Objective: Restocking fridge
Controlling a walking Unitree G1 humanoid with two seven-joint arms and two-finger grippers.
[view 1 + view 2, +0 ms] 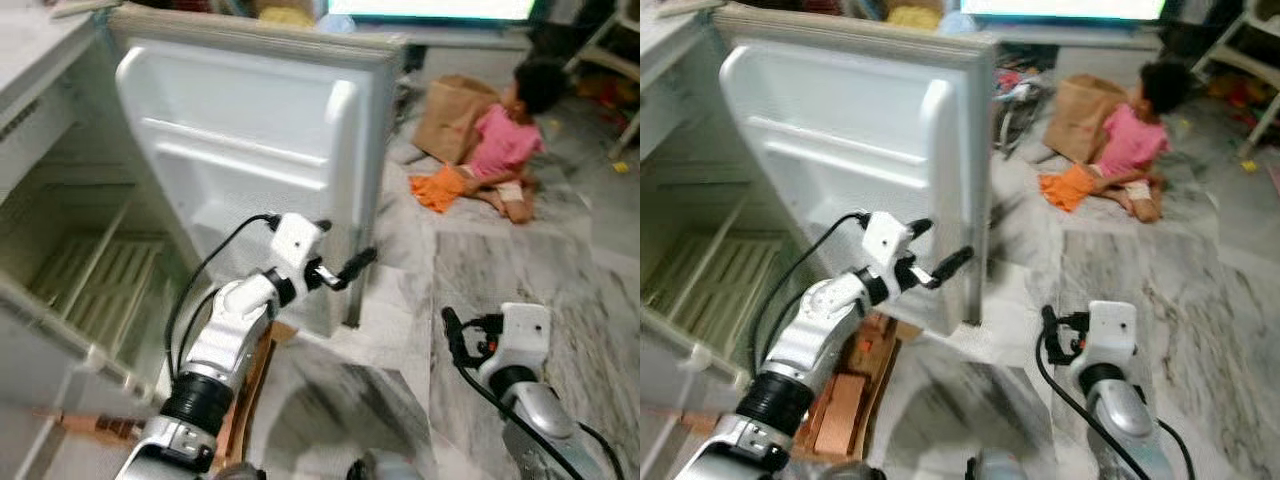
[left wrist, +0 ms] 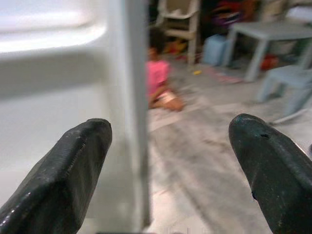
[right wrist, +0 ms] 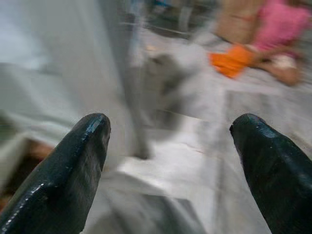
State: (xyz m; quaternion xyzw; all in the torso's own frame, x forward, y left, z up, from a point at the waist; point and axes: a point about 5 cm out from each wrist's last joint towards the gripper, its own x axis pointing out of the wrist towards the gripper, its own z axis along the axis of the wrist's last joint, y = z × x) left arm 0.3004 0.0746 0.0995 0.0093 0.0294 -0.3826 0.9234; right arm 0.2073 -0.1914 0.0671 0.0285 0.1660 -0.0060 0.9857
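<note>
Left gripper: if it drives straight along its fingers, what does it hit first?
Probably the outer edge of the open white fridge door. The left gripper is open, with that edge between its fingers; past it lies grey marble floor. Depth unclear.

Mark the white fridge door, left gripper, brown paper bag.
white fridge door (image 1: 240, 160), left eye view, inner panel.
left gripper (image 1: 345, 270), left eye view, between fingertips.
brown paper bag (image 1: 452, 115), left eye view, front face.

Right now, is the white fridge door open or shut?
Open. The white fridge door is swung wide, its bare inner shelves facing the camera, and the left gripper is at its free edge.
</note>
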